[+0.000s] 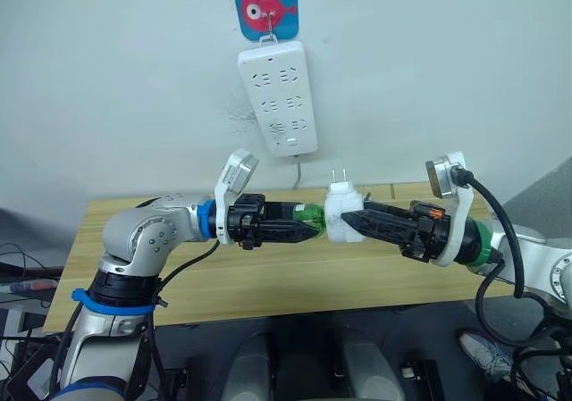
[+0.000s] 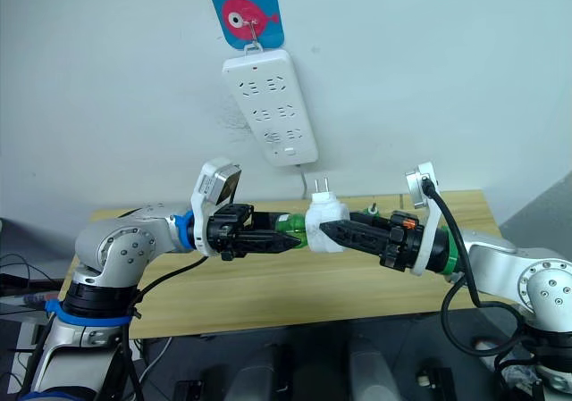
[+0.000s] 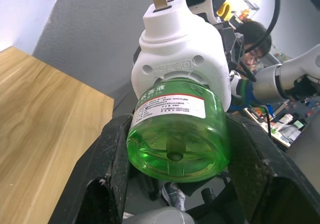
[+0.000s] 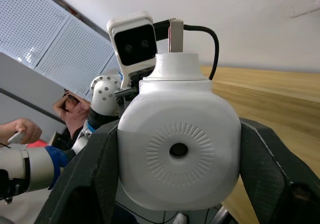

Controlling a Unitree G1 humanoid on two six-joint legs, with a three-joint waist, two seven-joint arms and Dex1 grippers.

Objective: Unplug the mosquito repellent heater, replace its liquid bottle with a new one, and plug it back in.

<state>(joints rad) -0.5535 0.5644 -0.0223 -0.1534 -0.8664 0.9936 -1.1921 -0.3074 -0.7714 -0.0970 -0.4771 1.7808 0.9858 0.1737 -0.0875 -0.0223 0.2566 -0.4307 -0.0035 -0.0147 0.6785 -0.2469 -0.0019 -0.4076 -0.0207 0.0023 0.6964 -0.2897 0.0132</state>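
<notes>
The white mosquito repellent heater [image 1: 340,212] hangs in the air above the wooden table [image 1: 268,280], unplugged, its two prongs pointing up. My right gripper [image 1: 350,221] is shut on its body; the round vent hole [image 4: 178,150] faces that wrist camera. A green liquid bottle [image 1: 308,215] sticks out of the heater toward my left arm. My left gripper [image 1: 308,228] is shut on this bottle, its fingers [image 3: 107,169] pressing both sides of the green glass [image 3: 177,136]. The bottle's neck sits inside the heater [image 3: 177,59].
A long white power strip [image 1: 278,98] hangs on the wall below a blue card with a red fish [image 1: 264,4]. A person [image 4: 75,112] stands beyond my left arm. Another person [image 3: 252,37] sits behind my right arm.
</notes>
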